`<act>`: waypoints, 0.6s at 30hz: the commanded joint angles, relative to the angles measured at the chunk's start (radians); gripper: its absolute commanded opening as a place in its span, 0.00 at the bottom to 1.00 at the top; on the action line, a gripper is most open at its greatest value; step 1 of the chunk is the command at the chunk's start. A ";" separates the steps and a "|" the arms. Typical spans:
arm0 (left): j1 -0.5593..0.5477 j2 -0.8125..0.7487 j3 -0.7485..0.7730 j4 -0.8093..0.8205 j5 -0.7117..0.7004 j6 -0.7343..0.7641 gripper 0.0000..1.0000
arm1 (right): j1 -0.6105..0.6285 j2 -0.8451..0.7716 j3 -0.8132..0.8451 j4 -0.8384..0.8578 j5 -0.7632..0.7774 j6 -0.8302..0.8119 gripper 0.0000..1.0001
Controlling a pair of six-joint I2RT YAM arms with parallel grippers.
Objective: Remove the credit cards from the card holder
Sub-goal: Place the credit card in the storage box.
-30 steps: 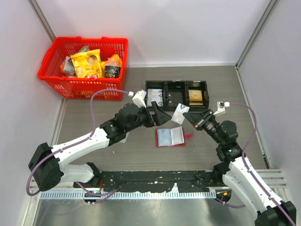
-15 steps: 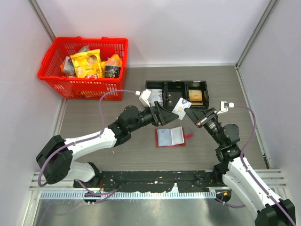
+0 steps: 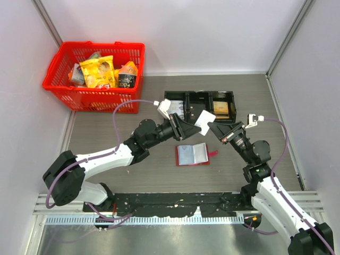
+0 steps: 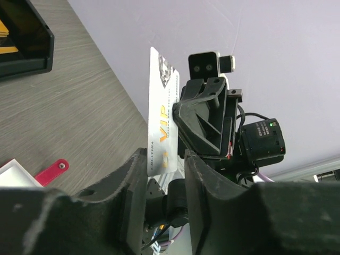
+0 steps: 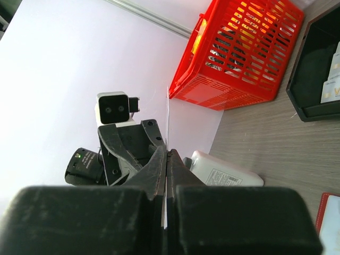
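A pale credit card (image 3: 205,120) hangs in the air above the table, with my right gripper (image 3: 213,127) shut on its right end. In the right wrist view the card (image 5: 168,119) shows edge-on between the closed fingers (image 5: 159,164). My left gripper (image 3: 194,127) meets it from the left. Its jaws stand a little apart around the card's (image 4: 161,119) lower edge, and the card lies close to the left finger (image 4: 135,170). The red card holder (image 3: 192,154) lies spread open on the table below, its red tab (image 4: 53,170) pointing right.
A black three-compartment tray (image 3: 200,93) with cards in it sits just behind the grippers. A red basket (image 3: 95,91) of snack packets stands at the back left. Walls close the table in on the left, back and right.
My left gripper has moved right to the card, and its jaws have narrowed around the card's edge. The right gripper has lifted the card slightly and kept its hold.
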 commanded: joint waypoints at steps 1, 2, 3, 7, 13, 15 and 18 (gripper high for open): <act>-0.005 0.023 0.039 0.105 -0.003 0.023 0.33 | 0.008 -0.002 -0.004 0.068 -0.006 0.008 0.01; -0.006 0.026 0.040 0.111 -0.001 0.020 0.29 | 0.008 -0.003 -0.004 0.068 -0.006 0.008 0.01; -0.005 0.027 0.040 0.116 -0.001 0.021 0.24 | 0.008 -0.002 -0.002 0.068 -0.007 0.008 0.01; 0.006 0.008 0.039 0.076 -0.001 0.050 0.00 | 0.011 -0.002 -0.002 0.061 -0.016 0.002 0.01; 0.119 -0.042 0.162 -0.369 0.123 0.225 0.00 | 0.010 -0.055 0.021 -0.094 -0.013 -0.140 0.31; 0.150 -0.049 0.226 -0.548 0.163 0.324 0.00 | 0.010 -0.086 0.039 -0.172 0.005 -0.211 0.48; 0.182 -0.051 0.332 -0.822 0.156 0.505 0.00 | 0.010 -0.112 0.088 -0.298 0.042 -0.350 0.55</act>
